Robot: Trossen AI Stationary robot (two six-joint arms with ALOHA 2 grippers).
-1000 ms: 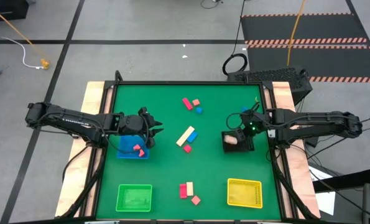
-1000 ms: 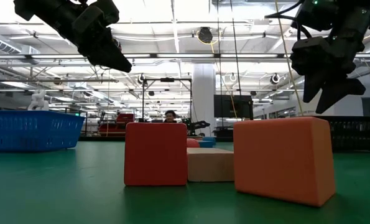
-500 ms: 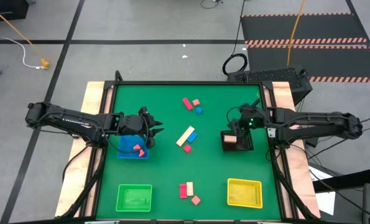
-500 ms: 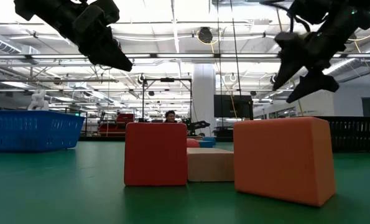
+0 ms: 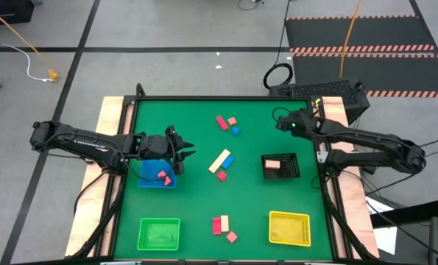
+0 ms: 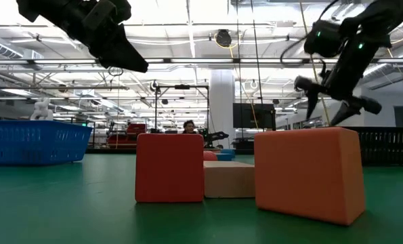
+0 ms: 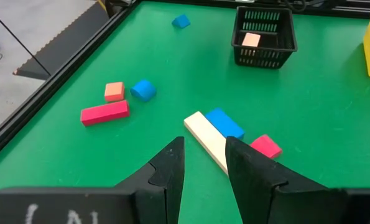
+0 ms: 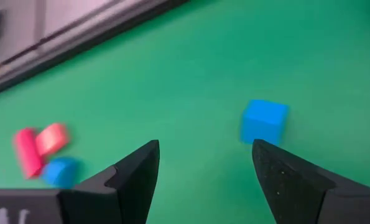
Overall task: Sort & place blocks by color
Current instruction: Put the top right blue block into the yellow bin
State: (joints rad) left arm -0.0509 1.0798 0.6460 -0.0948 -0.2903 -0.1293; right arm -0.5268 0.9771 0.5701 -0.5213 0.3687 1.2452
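Note:
My right gripper [image 5: 280, 124] stands open above the table's far right part. A blue cube [image 8: 263, 121] lies on the green mat just beyond its fingers [image 8: 204, 152]. My left gripper [image 5: 188, 154] hovers at the left, over the blue tray [image 5: 149, 171], its fingers [image 7: 204, 149] a little apart with nothing between them. A red bar [image 5: 221, 122], a salmon cube [image 5: 232, 121] and a blue block [image 5: 235, 130] lie at the far middle. A cream bar [image 5: 219, 161], a blue block [image 5: 227, 160] and a red block [image 5: 221, 175] lie at the centre.
A black basket [image 5: 291, 168] at the right holds a salmon block [image 5: 273, 165]. The blue tray holds red and pink blocks [image 5: 162, 177]. A green tray [image 5: 159, 234] and a yellow tray [image 5: 289, 227] stand near the front edge, with red, cream and salmon blocks [image 5: 223, 227] between them.
My right gripper has left the black basket and swung toward the table's far edge, rolling its wrist as it went. The salmon block stays lying in the basket.

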